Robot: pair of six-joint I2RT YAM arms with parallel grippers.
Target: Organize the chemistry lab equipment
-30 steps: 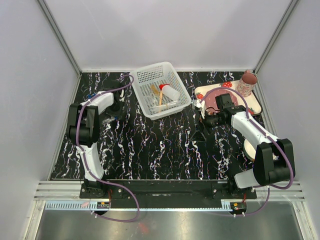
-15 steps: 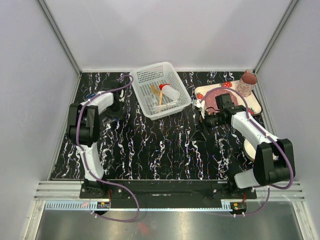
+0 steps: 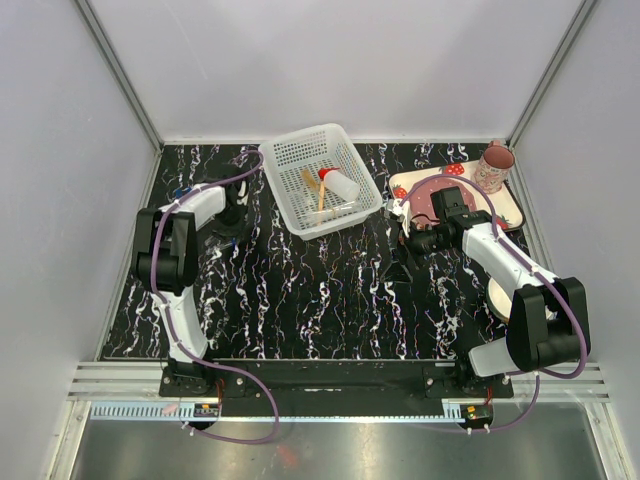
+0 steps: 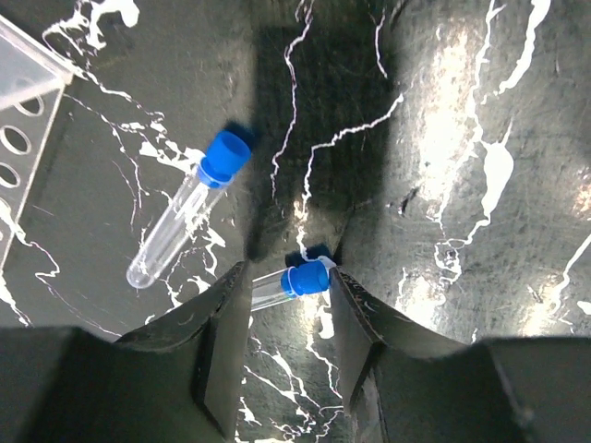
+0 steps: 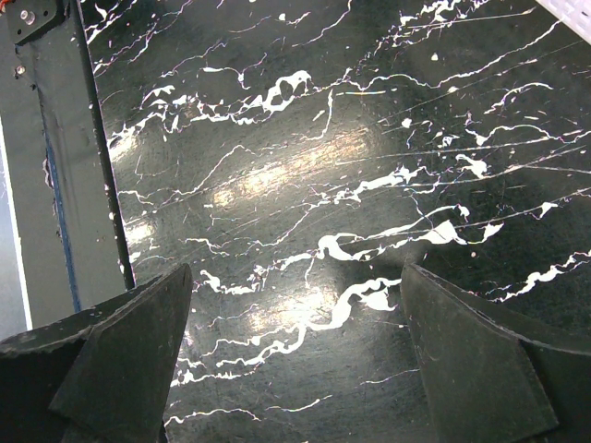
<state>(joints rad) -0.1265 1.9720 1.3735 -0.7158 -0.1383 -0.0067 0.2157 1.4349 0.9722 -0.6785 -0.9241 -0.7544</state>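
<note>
In the left wrist view a small clear tube with a blue cap [image 4: 294, 279] lies crosswise on the black marble table between the tips of my left gripper [image 4: 289, 275]. Its cap touches the right finger [image 4: 355, 323] and its clear end runs under the left finger. The jaws are part-way closed but still open. A second blue-capped tube [image 4: 180, 231] lies free to the upper left, beside the clear tube rack [image 4: 20, 111]. From above, my left gripper [image 3: 233, 214] points down at the table's far left. My right gripper [image 3: 411, 243] hovers wide open and empty over bare table [image 5: 295, 277].
A white basket [image 3: 300, 150] at the back centre holds the red-capped squeeze bottle [image 3: 340, 184] and thin orange sticks [image 3: 311, 184]. The strawberry-print tray [image 3: 506, 208] with a pink plate and pink mug [image 3: 494, 165] stands back right. A cream bowl [image 3: 499, 297] sits partly hidden under the right arm.
My left gripper has shifted slightly toward the near side over the tubes, and its jaws have narrowed a little. The right arm has not moved.
</note>
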